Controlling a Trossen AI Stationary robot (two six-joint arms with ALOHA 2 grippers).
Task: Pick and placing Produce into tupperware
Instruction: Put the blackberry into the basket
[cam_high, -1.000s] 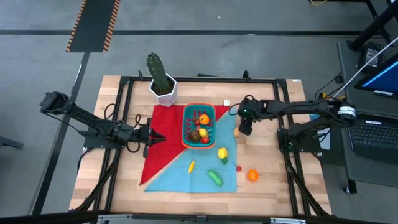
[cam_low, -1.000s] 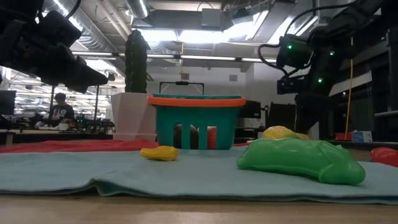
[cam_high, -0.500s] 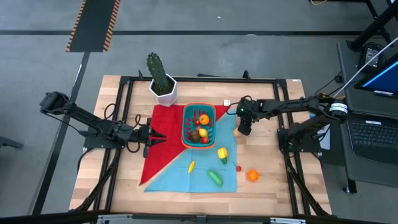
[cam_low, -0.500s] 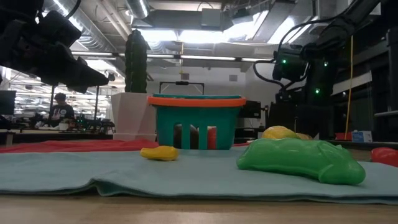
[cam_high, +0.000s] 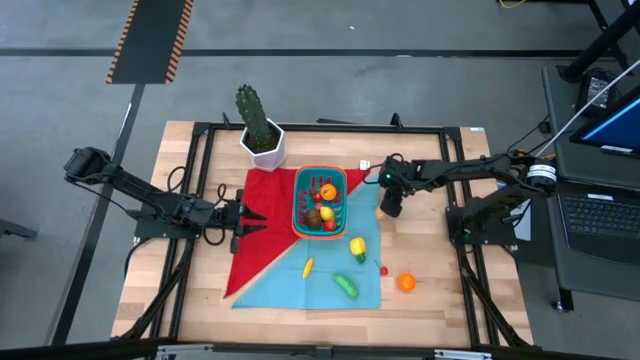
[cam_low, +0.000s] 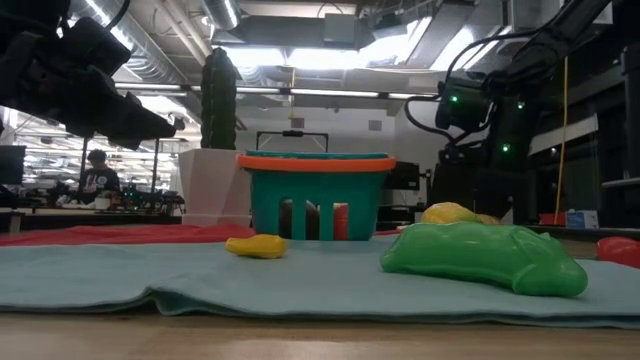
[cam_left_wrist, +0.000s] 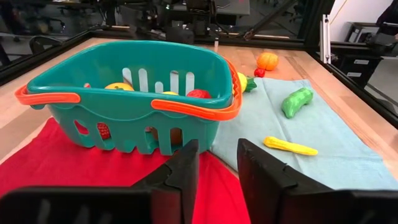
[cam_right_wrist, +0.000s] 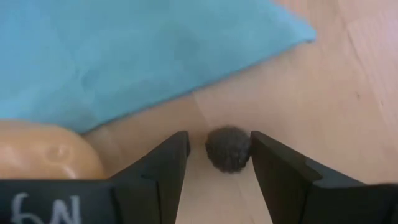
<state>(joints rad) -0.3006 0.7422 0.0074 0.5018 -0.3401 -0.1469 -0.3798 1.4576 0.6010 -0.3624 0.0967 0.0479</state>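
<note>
Right tool open, straddling dark round produce; left tool open beside tupperware.

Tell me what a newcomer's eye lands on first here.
The teal tupperware with its orange rim, already holding produce, sits mid-table where the red cloth meets the blue cloth. Just right of it, the right gripper hangs low with open fingers straddling a small dark ball on bare wood. A tall cactus stands behind.

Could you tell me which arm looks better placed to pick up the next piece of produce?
Probably the right. Its end effector hangs open straddling a small dark round piece on the bare wood beside the tan piece. The left end effector waits over the red cloth, facing the basket, with nothing between its fingers.
</note>
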